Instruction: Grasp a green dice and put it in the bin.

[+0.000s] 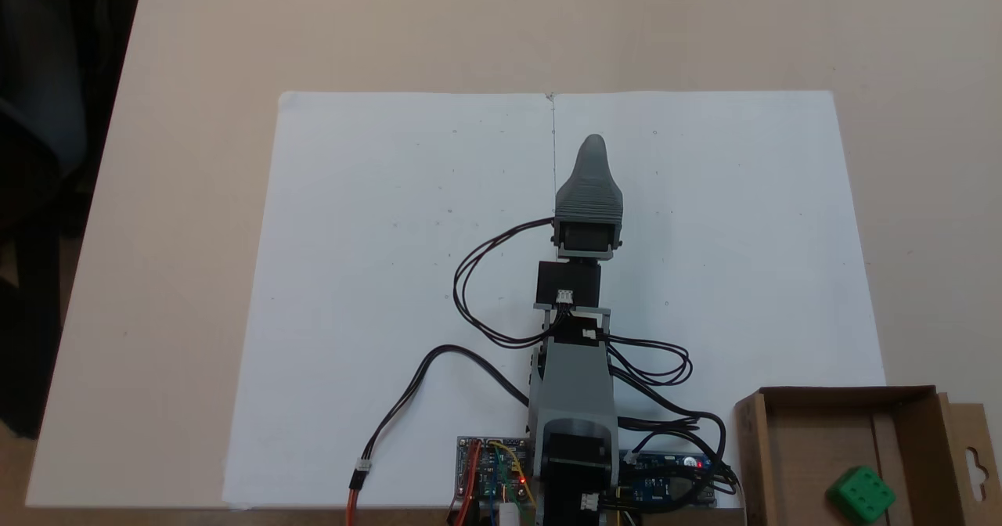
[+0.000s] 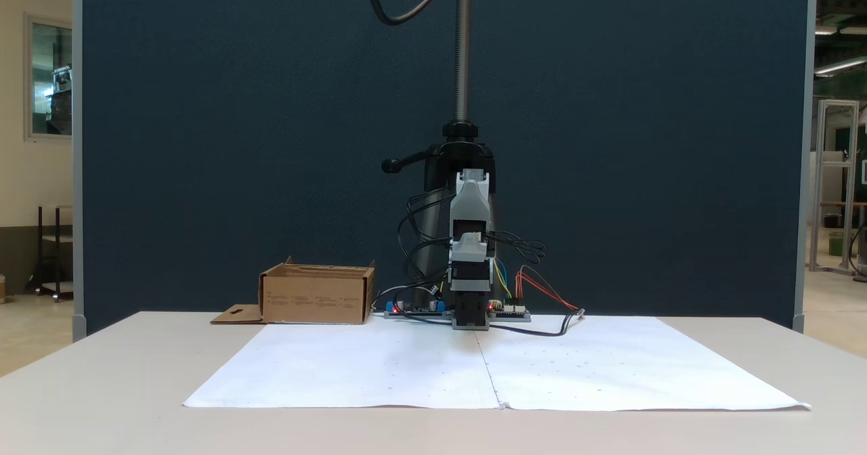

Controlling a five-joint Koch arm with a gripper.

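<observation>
- Green dice [image 1: 861, 495] was seen lying inside the bin [image 1: 755, 448], near right corner of the worktop [image 1: 156, 197] in the top-down fixed view; task judged done.
- Hand [image 1: 592, 150] was pointed out over white paper [image 1: 376, 275], holding nothing; spread or pressed together could not be told.
- Next move judged none, or parking only.
- Small print on the bin's front wall was noted, unreadable.

Even, diffuse indoor light, both fixed views sharp; white paper [image 1: 391, 275] looks mildly washed out, faint soft shadow just beside the gripper [image 1: 592, 144], no blur.
</observation>
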